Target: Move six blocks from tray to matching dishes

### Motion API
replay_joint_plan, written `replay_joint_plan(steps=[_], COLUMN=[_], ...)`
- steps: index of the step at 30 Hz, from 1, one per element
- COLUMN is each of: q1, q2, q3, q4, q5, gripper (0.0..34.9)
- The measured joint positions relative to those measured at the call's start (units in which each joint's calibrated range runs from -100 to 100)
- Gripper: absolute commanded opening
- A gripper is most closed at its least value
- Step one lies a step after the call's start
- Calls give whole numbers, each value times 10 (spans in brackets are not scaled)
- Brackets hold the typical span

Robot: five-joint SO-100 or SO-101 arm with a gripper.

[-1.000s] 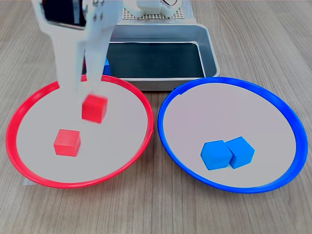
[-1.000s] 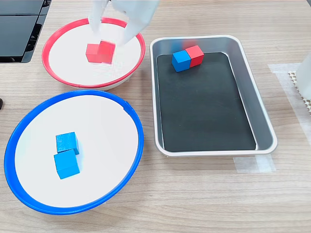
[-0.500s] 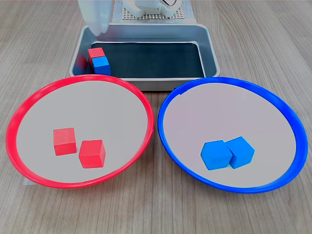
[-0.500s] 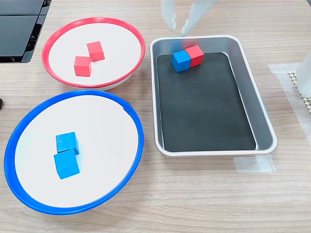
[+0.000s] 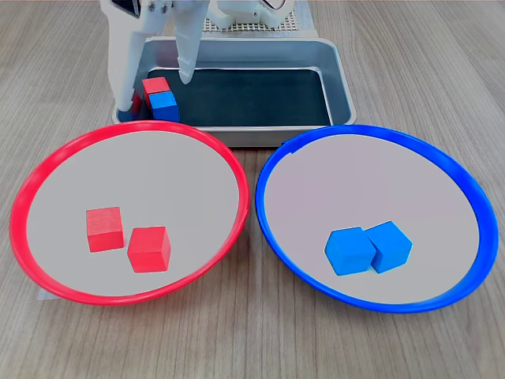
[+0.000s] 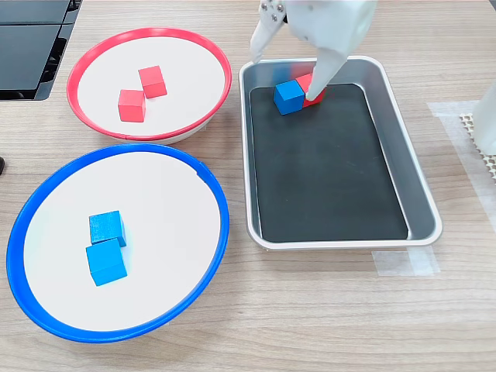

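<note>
The grey tray (image 5: 339,79) (image 6: 422,194) holds one red block (image 5: 157,84) (image 6: 308,80) and one blue block (image 5: 165,105) (image 6: 288,96), touching, in one corner. My white gripper (image 5: 155,93) (image 6: 285,75) is open and lowered over this pair, one finger on each side; one finger partly hides the red block in the second exterior view. The red-rimmed dish (image 5: 47,170) (image 6: 93,54) holds two red blocks (image 5: 104,229) (image 5: 149,249). Two blue blocks (image 5: 349,251) (image 5: 390,246) lie touching in the blue-rimmed dish (image 5: 450,166) (image 6: 31,201).
The arm's base (image 5: 245,12) stands behind the tray on a perforated plate. Dark flat devices (image 6: 31,46) lie at the second exterior view's top left. Clear tape (image 6: 403,262) sticks to the wooden table beside the tray.
The gripper let a red block fall into the red-rimmed dish, swung away to the tray, and has now come down open around the two blocks there.
</note>
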Motion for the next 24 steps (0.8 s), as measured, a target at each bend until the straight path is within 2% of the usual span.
replay_joint_plan(steps=[7,8,9,10,12,20,23,24], q1=[0,0,0,0,0,-11,-50,-83], q2=[43,49,61,61,67,89,79,68], q3=[0,0,0,0,0,-36,-63,-82], q4=[-7,-7,-7,-8,-8,-5,2,12], q5=[-1,-1,-1,-1,-1,0,13,26], gripper=[218,192,119,94,4,2,2,2])
